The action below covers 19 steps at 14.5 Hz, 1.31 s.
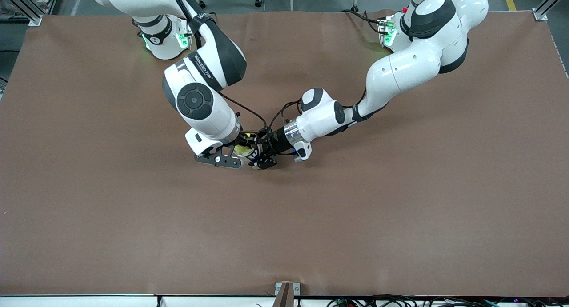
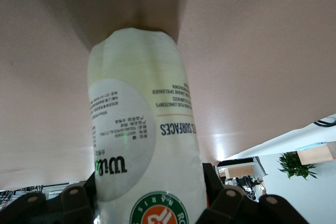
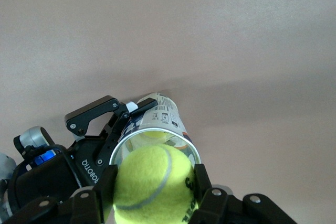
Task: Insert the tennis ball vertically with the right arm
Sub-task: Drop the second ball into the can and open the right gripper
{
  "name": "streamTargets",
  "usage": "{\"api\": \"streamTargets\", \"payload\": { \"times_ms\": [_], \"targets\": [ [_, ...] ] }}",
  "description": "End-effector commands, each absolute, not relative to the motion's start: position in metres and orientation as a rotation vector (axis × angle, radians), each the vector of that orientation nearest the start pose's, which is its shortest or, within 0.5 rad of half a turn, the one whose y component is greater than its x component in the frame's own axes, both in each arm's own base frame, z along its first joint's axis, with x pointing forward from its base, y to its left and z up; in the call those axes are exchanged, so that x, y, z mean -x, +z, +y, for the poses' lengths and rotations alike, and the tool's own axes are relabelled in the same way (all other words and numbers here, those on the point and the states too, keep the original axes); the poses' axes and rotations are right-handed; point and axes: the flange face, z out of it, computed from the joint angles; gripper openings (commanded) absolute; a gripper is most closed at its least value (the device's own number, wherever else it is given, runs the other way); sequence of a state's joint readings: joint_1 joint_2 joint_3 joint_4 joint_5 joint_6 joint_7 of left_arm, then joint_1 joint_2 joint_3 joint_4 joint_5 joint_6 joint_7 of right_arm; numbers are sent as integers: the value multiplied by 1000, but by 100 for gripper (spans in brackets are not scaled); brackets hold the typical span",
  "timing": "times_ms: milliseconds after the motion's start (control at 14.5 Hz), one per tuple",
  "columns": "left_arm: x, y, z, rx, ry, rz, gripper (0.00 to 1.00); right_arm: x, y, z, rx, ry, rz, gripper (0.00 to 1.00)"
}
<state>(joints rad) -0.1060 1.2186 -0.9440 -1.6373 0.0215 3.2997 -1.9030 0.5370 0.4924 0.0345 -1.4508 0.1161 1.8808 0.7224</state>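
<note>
**Ball over the can mouth, mid-table**

The can (image 3: pixel 157 129) stands upright near the middle of the table (image 1: pixel 400 209), clamped by the left gripper (image 1: pixel 263 158). The right gripper (image 3: pixel 152 195) holds the tennis ball (image 3: pixel 152 182) directly over the can's open mouth; another ball (image 3: pixel 155 136) lies inside.

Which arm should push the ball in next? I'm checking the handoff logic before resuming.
The right arm. Its right gripper is shut on the yellow felt tennis ball, right at the open metal rim of the clear plastic ball can. The left gripper is occupied, clamped around that can.
</note>
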Motion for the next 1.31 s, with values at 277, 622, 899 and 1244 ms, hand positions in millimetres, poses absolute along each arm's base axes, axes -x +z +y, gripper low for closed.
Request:
{"api": "streamTargets", "payload": {
  "times_ms": [277,622,899,1244],
  "targets": [
    [-501,182,-512,-1501,-680,1590,74,-585,411,372,3038,183,338,100],
    [-501,188,-496,-1497,-695,1596,74,-570,472,338,3071,244,346,100],
    [-501,190,-475,-1506,-705,1580,74,-545,545,282,3086,308,386,100],
    [-497,190,-470,-1526,-708,1558,74,-516,598,178,3065,278,300,100]
  ]
}}
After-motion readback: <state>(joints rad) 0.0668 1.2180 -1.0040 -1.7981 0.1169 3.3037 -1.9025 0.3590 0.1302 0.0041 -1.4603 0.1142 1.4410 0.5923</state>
